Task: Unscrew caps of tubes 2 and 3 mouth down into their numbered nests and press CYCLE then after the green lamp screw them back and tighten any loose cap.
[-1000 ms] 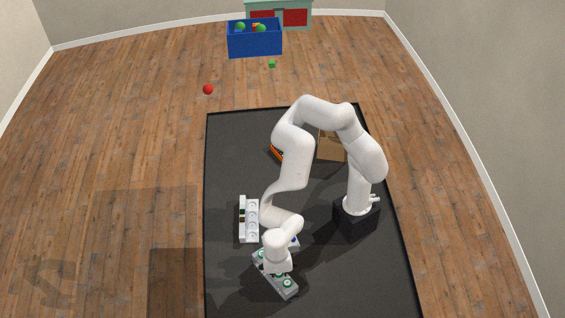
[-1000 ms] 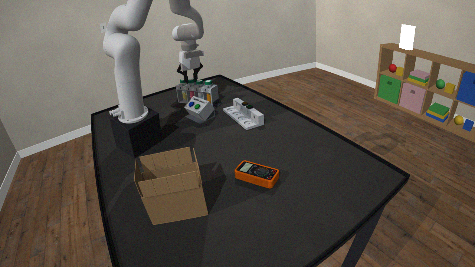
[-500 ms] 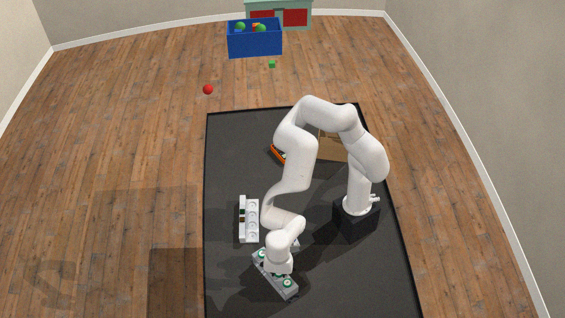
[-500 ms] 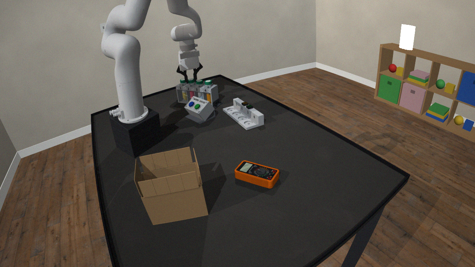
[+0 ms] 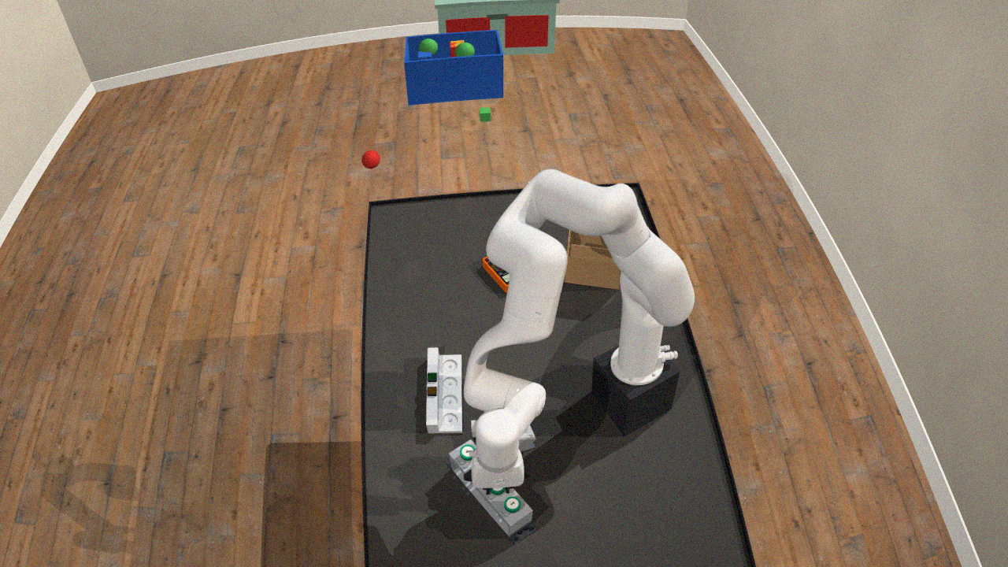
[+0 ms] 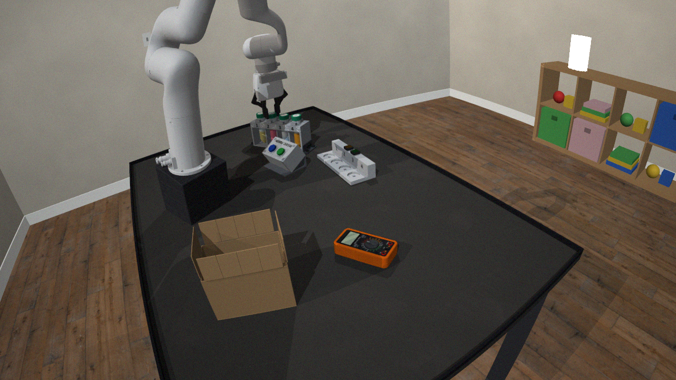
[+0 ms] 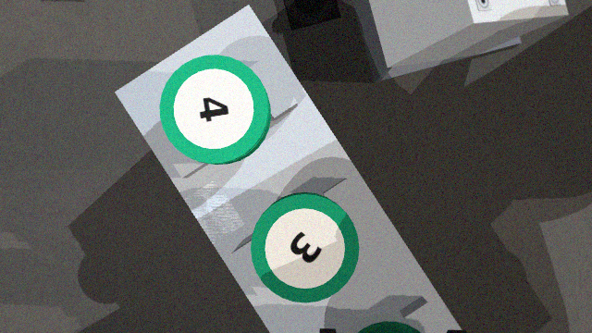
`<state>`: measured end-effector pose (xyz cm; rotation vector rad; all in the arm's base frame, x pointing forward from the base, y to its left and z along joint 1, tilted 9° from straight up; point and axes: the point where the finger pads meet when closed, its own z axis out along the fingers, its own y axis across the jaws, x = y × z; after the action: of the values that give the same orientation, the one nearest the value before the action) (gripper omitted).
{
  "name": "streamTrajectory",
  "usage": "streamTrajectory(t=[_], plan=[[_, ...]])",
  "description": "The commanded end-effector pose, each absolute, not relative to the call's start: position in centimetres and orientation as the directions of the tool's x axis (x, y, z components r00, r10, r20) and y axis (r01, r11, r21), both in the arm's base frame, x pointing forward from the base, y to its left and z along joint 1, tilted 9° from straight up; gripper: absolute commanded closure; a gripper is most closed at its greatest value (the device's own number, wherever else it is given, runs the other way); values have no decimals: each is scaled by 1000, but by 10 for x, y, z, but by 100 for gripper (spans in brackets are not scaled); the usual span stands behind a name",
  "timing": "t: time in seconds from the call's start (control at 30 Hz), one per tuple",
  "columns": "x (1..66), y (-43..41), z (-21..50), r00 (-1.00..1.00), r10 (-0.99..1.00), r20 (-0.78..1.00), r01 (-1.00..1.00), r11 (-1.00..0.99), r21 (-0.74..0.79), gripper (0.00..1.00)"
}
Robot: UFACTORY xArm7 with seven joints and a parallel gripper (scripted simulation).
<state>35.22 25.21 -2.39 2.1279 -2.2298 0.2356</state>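
Note:
The decapping station (image 6: 303, 130) (image 5: 459, 466) (image 7: 296, 139) stands at the far end of the black table with all four green caps on. My gripper (image 6: 269, 113) points straight down at it and is shut on the cap of tube 2 (image 6: 271, 114) (image 7: 384, 327); only that cap's top edge shows in the wrist view, at the bottom. Cap 3 (image 7: 304, 247) (image 6: 283, 115) and cap 4 (image 7: 214, 108) (image 6: 296, 116) (image 5: 465, 451) sit on their tubes beside it. Cap 1 (image 6: 260, 114) (image 5: 512, 503) is on the other side. The white cap tray (image 6: 366, 165) (image 5: 431, 416) has empty nests and dark lamps.
The key housing (image 6: 289, 160) (image 7: 439, 28) with the blue key (image 6: 271, 148) and the green key (image 6: 280, 151) stands just in front of the station. An open cardboard box (image 6: 241, 278) and an orange multimeter (image 6: 365, 247) lie nearer the camera. The arm's black base block (image 6: 193, 189) is at the left.

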Motion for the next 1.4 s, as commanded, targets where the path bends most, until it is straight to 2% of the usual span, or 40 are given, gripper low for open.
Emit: streamTrajectory(t=[0.0,0.17,0.23,0.3,0.63,0.9,1.1,1.13,1.37], plan=[[353,253,-23,201,-969,146,-978,-207,-31,100],[353,253,-22,437,-887,149,-898,-441,6,100],[353,253,-22,437,-887,149,-898,-441,6,100],[353,253,-22,524,-839,148,-850,-527,21,100],[353,253,-22,865,-487,121,-498,-863,88,100],[353,253,-22,968,-234,92,-244,-962,118,100],[353,253,-22,968,-234,92,-244,-962,118,100],[353,253,-22,968,-234,92,-244,-962,118,54],[353,253,-22,968,-234,92,-244,-962,118,54]])
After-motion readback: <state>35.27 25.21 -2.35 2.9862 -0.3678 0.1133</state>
